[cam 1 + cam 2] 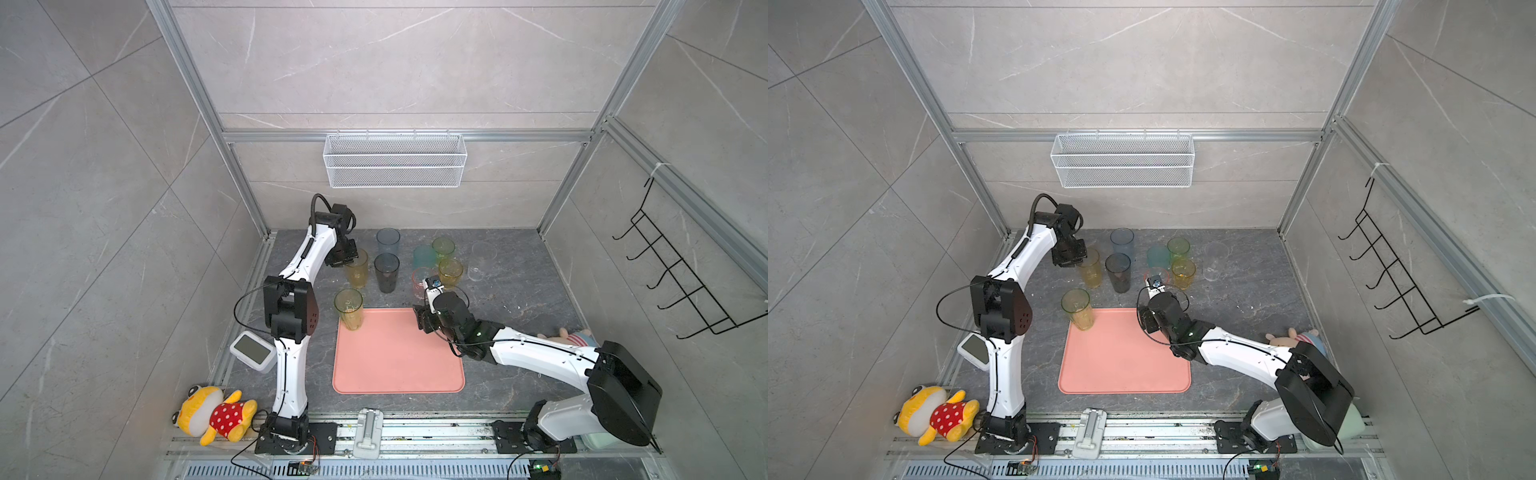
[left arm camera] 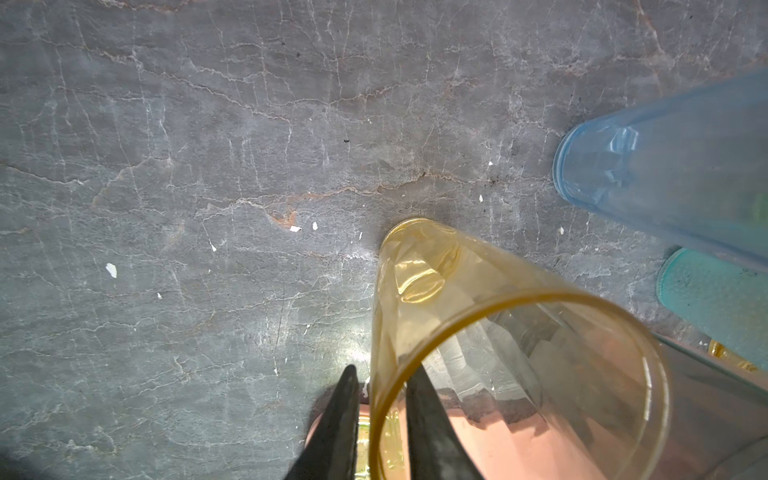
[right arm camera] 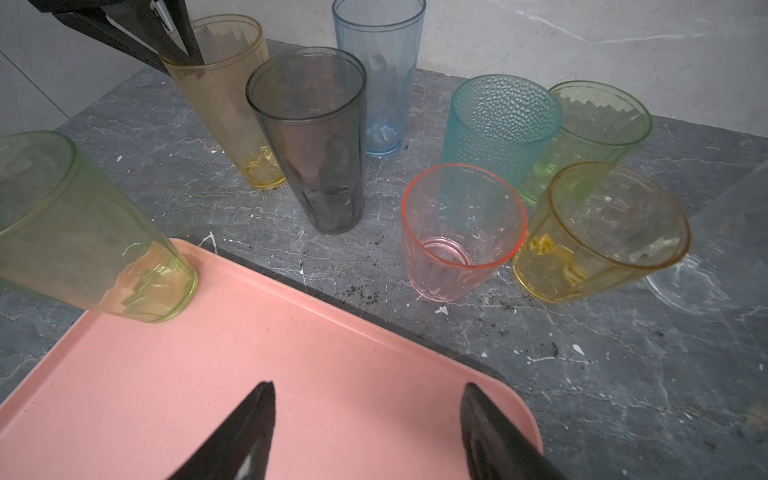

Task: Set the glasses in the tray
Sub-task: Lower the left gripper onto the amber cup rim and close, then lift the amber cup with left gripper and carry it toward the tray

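Dark grey veined stone bench (image 1: pixel 519 270), grey tiled walls, aluminium frame; white mesh basket (image 1: pixel 395 160) on the back wall, black hook rack (image 1: pixel 681 270) on the right wall. Salmon tray (image 1: pixel 395 357) lies flat mid-bench; yellow-green tall glass (image 1: pixel 350 309) upright on its far left corner, the other eight glasses on bare bench beyond the tray's far edge. Left gripper (image 1: pixel 347 261) at the amber tall glass (image 1: pixel 359 274): left wrist view has one finger inside the rim, one outside, both close to the wall, cannot tell if it pinches. Right gripper (image 3: pixel 368 386) spread wide, nothing between, above the tray's far right corner. Only top views show a yellow plush toy (image 1: pixel 216 415) at front left and a small white screen device (image 1: pixel 252 351), display too small to read. Right wrist view shows the teal glass (image 3: pixel 498 124) hammered texture and white specks on the bench
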{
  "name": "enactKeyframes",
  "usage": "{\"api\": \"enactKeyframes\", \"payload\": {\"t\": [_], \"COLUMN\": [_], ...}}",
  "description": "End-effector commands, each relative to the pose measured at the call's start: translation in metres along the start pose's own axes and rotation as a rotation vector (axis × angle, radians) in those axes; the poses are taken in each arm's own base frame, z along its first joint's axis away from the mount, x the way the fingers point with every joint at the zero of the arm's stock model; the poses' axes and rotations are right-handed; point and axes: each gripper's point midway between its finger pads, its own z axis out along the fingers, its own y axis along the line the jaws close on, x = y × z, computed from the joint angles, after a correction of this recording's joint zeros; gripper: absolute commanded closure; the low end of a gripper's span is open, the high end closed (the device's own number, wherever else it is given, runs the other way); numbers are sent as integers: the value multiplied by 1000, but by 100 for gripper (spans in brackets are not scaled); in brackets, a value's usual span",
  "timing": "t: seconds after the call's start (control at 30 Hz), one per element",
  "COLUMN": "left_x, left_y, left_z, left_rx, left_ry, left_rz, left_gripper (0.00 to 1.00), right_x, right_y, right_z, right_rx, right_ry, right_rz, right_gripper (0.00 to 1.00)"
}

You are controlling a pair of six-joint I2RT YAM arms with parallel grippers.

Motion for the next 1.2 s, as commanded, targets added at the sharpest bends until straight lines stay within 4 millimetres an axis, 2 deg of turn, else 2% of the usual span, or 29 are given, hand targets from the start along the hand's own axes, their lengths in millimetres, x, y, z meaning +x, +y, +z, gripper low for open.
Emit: {"api": "enactKeyframes", "payload": {"t": [0.0, 0.2, 0.43, 0.67, 0.97, 1.17], "left_x": [-5, -6, -7, -5, 3, 15], "left_y": [3, 4, 6, 9, 15, 24], "left_z": [-8, -11, -24, -49, -89, -113], "left_rx": [-11, -20, -25, -21, -7, -13], "left_ry": [-15, -24, -46, -79, -125, -140], "left_rz": [5, 12, 16, 30, 51, 55], "left_gripper": [81, 88, 94, 100, 100, 100], "right_x": [-8, -8, -9, -9, -9, -9], "right_y": [3, 3, 7, 10, 13, 14], "right_z": [1, 1, -2, -2, -3, -3], "right_rx": [11, 12, 6, 3, 6, 11], "right_ry": [-11, -10, -13, -14, -21, -23], "right_rz": [-16, -20, -29, -36, -46, -55], "right_gripper": [28, 28, 28, 28, 29, 29]}}
